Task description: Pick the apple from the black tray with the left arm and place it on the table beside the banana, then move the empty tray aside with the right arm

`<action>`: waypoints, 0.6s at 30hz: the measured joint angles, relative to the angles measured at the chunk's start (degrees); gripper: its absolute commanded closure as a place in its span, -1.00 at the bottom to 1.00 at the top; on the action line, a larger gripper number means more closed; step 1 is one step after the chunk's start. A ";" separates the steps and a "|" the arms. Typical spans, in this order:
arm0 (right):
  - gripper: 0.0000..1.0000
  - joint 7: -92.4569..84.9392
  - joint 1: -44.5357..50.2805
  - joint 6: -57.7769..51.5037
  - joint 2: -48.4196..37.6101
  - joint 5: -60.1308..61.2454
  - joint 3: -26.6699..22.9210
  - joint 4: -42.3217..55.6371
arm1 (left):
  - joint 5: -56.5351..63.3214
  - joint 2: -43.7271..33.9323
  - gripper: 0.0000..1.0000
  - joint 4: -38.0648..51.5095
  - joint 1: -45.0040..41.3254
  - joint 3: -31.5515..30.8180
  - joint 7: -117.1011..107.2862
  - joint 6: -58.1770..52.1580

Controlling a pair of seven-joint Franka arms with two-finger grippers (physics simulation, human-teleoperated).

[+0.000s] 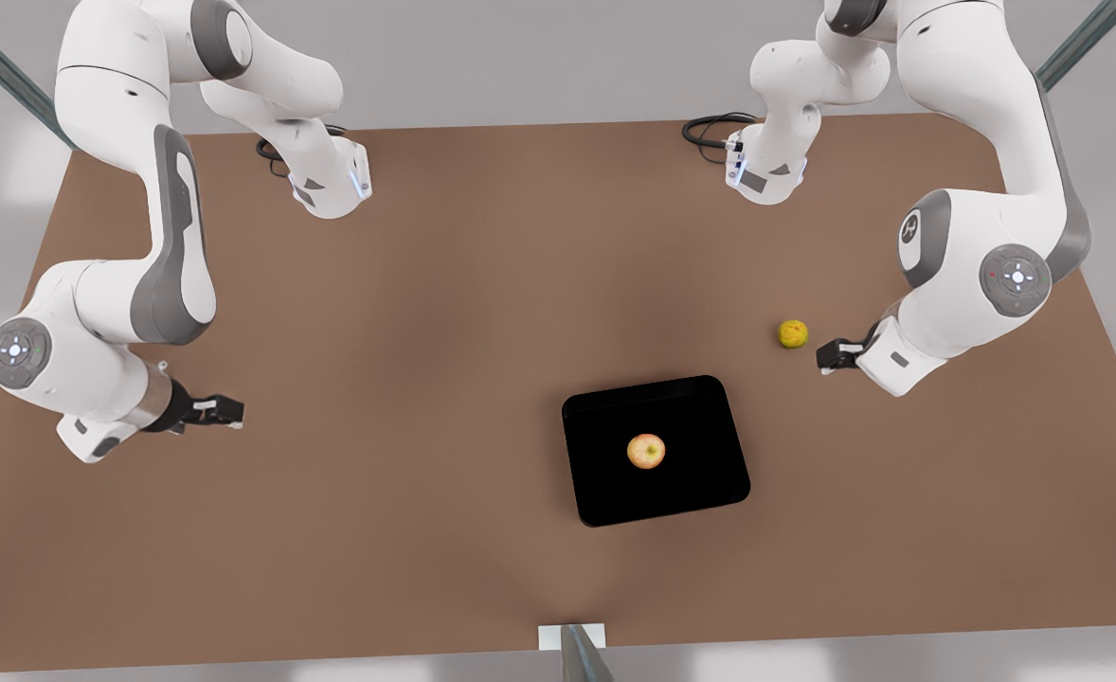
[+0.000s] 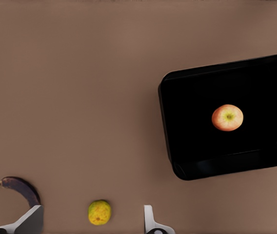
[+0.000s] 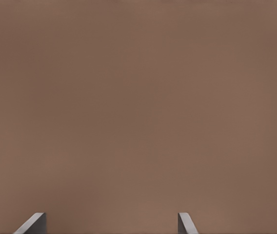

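My left arm [image 1: 980,275] is the one at the front view's right. Its jaws hover low over the worktop [image 1: 425,284] at the right of the frame, just beside the bumpy yellow-green fruit [image 1: 792,333]. My left wrist view shows that fruit in line with the gap between my two fingertips [image 2: 149,222], and they stand wide apart with nothing in them. The dark banana [image 2: 17,187] lies just beyond one fingertip in that view, near the yellow-green fruit and apart from it.

The apple [image 1: 646,451] sits stem-up about the middle of the black tray [image 1: 700,407], in the lower centre of the front view. Nothing touches it, and bare tray floor shows all round it. I judge that it stands free enough for my left jaws to come down over it without fouling the low rim. The tray is well apart from those jaws, down and to the left of them in the frame, so the pick is not yet begun. The reach has to cross open worktop first. The drop-off spot beside the banana is close to where the left jaws are now.

My right arm [image 1: 94,313] waits at the front view's left. Its jaws hang over bare worktop at the lower left of the frame, well apart from the tray, spread wide and empty. It is parked there, I judge, because the tray is its job only after the apple is out.
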 measured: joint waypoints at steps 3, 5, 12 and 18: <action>-1.00 -0.22 0.00 1.67 0.01 -0.02 0.00 0.06 | -0.12 0.74 -1.00 0.47 -1.88 -0.02 -0.26 0.09; -1.00 -0.32 -0.02 2.35 -0.36 0.01 -0.03 1.72 | -1.85 2.30 -1.00 0.82 -5.35 -0.30 -0.67 0.25; -1.00 -0.61 0.25 -0.75 2.13 -0.27 0.33 9.98 | -3.35 17.30 -1.00 4.73 -20.33 -0.42 -9.14 7.71; -1.00 -0.80 -0.08 -0.32 5.04 -0.18 0.79 12.23 | -2.93 28.66 -1.00 11.63 -19.29 0.93 -15.24 16.70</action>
